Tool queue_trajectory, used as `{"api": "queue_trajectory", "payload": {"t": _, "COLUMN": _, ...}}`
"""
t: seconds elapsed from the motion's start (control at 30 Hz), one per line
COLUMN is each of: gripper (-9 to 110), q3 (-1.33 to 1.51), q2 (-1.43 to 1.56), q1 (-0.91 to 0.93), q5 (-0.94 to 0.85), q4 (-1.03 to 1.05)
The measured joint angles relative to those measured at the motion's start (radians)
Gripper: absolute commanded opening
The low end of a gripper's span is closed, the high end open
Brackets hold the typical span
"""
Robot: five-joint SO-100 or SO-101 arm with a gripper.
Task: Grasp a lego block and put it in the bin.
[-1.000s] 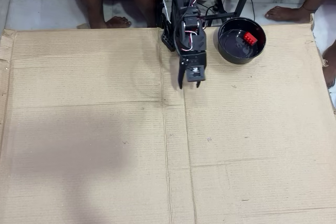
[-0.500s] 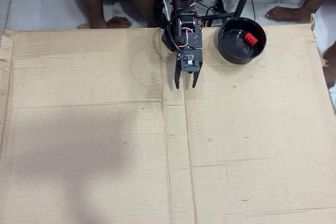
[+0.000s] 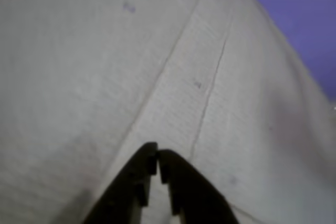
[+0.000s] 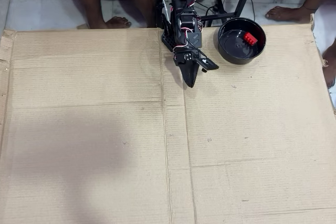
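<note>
In the overhead view the red lego block (image 4: 250, 38) lies inside the round black bowl (image 4: 229, 51) at the top right of the cardboard. My gripper (image 4: 190, 83) is folded back near the arm's base, to the left of the bowl, pointing down the sheet. Its jaws are closed and empty. In the wrist view the black gripper (image 3: 158, 155) shows from the bottom edge with its tips together over bare cardboard; neither block nor bowl shows there.
A large cardboard sheet (image 4: 105, 145) covers the floor, with seams running across it. People's bare feet (image 4: 118, 22) and legs sit along the top edge, and a stand's legs (image 4: 239, 1) are behind the bowl.
</note>
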Motion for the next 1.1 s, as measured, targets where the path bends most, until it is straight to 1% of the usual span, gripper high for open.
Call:
{"api": "queue_trajectory", "payload": {"t": 0.13, "gripper": 0, "q3": 0.000, "q2": 0.000, "q1": 0.000, "q5": -0.232, "q4": 0.072}}
{"api": "queue_trajectory", "payload": {"t": 0.33, "gripper": 0, "q3": 0.000, "q2": 0.000, "q1": 0.000, "q5": -0.399, "q4": 0.132}}
{"api": "queue_trajectory", "payload": {"t": 0.63, "gripper": 0, "q3": 0.000, "q2": 0.002, "q1": 0.000, "q5": -0.560, "q4": 0.133}}
{"api": "queue_trajectory", "payload": {"t": 0.8, "gripper": 0, "q3": 0.000, "q2": 0.002, "q1": 0.000, "q5": -0.612, "q4": 0.133}}
{"api": "queue_trajectory", "payload": {"t": 1.1, "gripper": 0, "q3": 0.000, "q2": 0.002, "q1": 0.000, "q5": -0.627, "q4": 0.133}}
